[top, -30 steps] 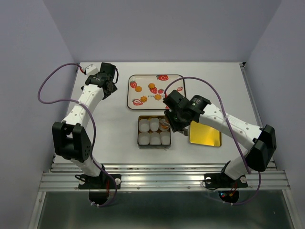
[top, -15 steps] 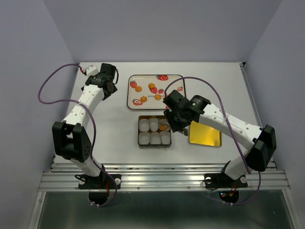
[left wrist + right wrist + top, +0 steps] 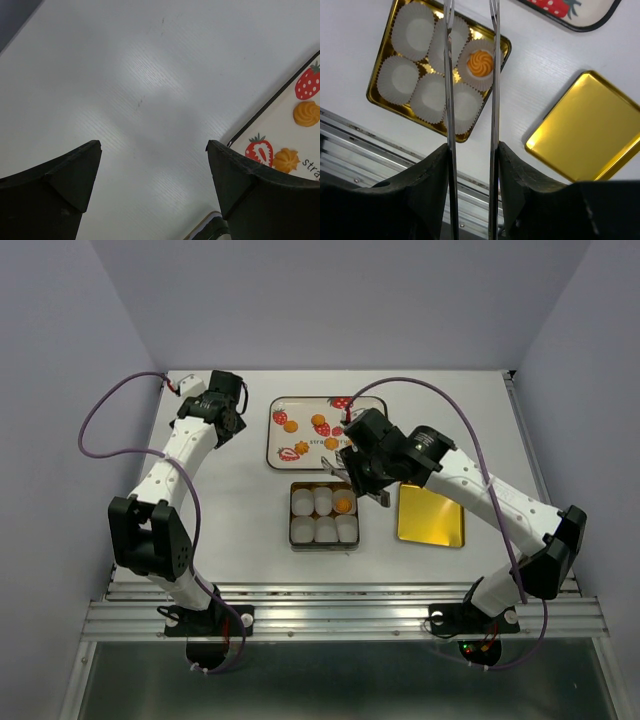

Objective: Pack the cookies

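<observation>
Gold square tin: on white table; holds six white fluted paper cups, 2 rows of 3.
Packed cookie: orange-yellow swirl biscuit, sits in a corner cup, the far-right one in top view.
R gripper: fingers clamped on outer sides of thin metal tongs; blades parallel & apart, tips run off top edge of wrist view.
Cookie vs R gripper: in wrist view it shows btw the two blades, lying in its cup, touching neither. In top view it's just beside gripper, on near-left side.
Tray: white, rectangular, dark rim, printed red strawberries; beyond tin. Loose cookies lie on it.
L gripper: fingers spread wide, grasping nothing, over table beside tray corner.
Gold lid: flat on table, right of tin, near but apart.
</observation>
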Controlling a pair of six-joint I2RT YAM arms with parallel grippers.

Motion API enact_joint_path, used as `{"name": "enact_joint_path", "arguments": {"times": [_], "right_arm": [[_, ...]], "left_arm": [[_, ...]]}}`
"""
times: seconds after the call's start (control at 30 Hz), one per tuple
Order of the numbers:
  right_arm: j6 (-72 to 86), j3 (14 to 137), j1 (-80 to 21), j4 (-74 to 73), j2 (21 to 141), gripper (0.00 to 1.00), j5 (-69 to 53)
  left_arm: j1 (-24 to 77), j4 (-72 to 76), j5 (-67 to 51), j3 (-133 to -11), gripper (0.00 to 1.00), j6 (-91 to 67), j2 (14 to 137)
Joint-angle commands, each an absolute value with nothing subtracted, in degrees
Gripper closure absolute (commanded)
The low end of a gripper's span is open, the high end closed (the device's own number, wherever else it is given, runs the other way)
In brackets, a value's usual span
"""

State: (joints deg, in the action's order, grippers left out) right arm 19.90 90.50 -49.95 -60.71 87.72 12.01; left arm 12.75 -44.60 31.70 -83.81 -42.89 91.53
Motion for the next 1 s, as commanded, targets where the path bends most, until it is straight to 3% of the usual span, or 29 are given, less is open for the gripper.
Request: {"name": "enact_joint_path", "arguments": {"times": [0.0, 0.37, 0.97], "right_arm": [[18.90, 96.41, -50.45, -57.13, 88.41, 0.54, 17.57], [17.67, 112.41, -45.01, -56.87, 102.72, 0.54, 20.48], [16.00, 108.90, -34.10, -58.01, 108.72, 0.53, 13.27]], "left_arm": [[13.18, -46.23, 32.61, -88.32, 0.01, -43.07, 89.56], [16.17, -48.60, 30.94, -91.14, 0.01, -42.80, 88.33], [19.86, -44.30, 19.34, -85.78, 0.01, -38.59, 82.97]]}}
